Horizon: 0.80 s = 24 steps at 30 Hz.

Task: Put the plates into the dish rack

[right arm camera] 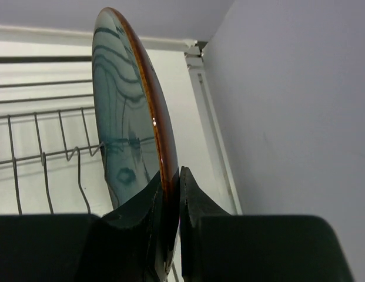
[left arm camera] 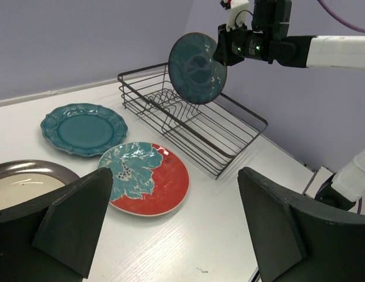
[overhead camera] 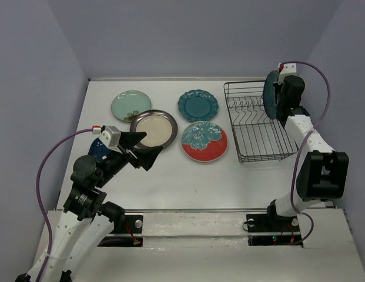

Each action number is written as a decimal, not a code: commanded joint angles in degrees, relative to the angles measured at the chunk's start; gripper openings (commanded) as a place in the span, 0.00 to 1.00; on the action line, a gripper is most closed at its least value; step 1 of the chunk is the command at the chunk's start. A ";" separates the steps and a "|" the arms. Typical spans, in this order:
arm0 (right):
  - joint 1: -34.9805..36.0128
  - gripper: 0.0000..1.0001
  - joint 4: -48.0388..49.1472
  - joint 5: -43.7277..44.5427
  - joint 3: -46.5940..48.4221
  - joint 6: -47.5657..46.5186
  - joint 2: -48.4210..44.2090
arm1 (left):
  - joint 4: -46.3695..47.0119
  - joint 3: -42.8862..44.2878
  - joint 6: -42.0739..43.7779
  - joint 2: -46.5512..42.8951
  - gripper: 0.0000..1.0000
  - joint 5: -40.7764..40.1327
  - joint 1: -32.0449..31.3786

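Two fingers of the right gripper (right arm camera: 170, 191) are pinched tight on the side edge of a dark blue plate (right arm camera: 123, 117) with a brown rim. It holds the plate up on its edge, almost straight. In the top view the plate hangs over the dish rack (overhead camera: 253, 132), near the rack's 1 o'clock side. I cannot tell if it touches the wires. The left gripper (left arm camera: 176, 211) is spread wide with nothing in it. It hangs over the 7 o'clock edge of the cream plate (overhead camera: 153, 128). Five plates lie flat on the white table (overhead camera: 170, 182). The red plate (overhead camera: 204, 141) with a blue-green leaf is at 9 o'clock from the rack. The cream plate is at 9 o'clock from the red one, the wavy teal plate (overhead camera: 197, 106) at 12 o'clock. The mint green plate (overhead camera: 130, 106) is at 11 o'clock from the cream plate.
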 commanded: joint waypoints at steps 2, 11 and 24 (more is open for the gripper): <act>-0.11 0.07 12.36 0.35 -0.63 3.76 -0.01 | 1.81 2.43 -1.14 -0.26 0.99 -2.43 -0.31; -0.11 0.14 11.04 2.82 -2.48 9.11 2.45 | 1.81 2.25 -5.45 2.37 0.99 -5.52 -0.66; -0.64 0.93 -3.19 8.00 5.34 21.16 1.06 | 7.42 -3.71 -24.52 19.77 0.73 -5.32 -1.62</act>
